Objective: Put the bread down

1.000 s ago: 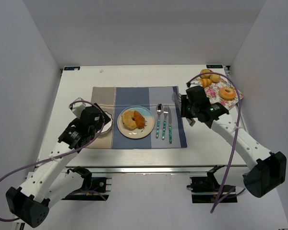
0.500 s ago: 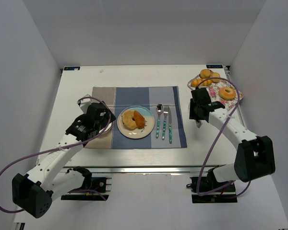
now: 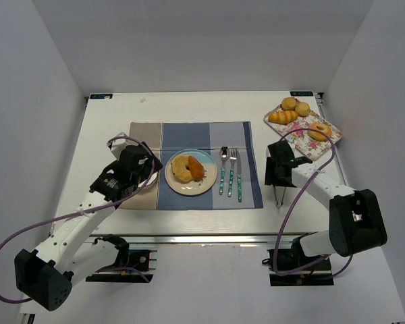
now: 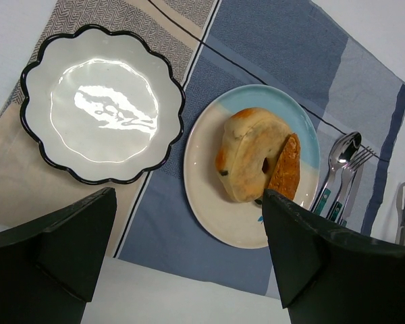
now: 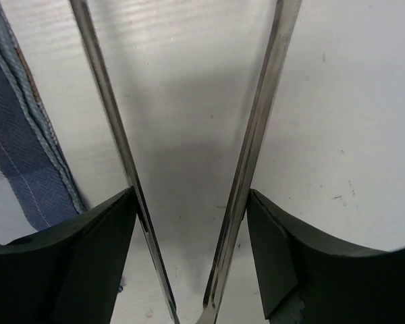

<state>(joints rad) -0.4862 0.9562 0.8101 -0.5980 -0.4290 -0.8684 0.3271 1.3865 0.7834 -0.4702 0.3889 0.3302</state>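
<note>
The bagel (image 4: 246,152) and a brown bread piece (image 4: 285,169) lie touching on the blue-and-cream plate (image 4: 209,199); rolls (image 3: 289,103) and a doughnut (image 3: 318,130) lie on the floral tray (image 3: 302,140). The left end effector (image 4: 189,196) is spread; the right end effector (image 5: 190,202) is spread around the tongs (image 5: 256,135) on the surface (image 5: 331,101)

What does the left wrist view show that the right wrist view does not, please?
Only the left wrist view shows an empty scalloped plate, a round plate bearing two pieces of bread, and a spoon and fork. Only the right wrist view shows the two long arms of the metal tongs close up, lying between the fingers of the right gripper. Both show the blue placemat and the white table. A metal tip at the left view's right edge may be the tongs too.
</note>
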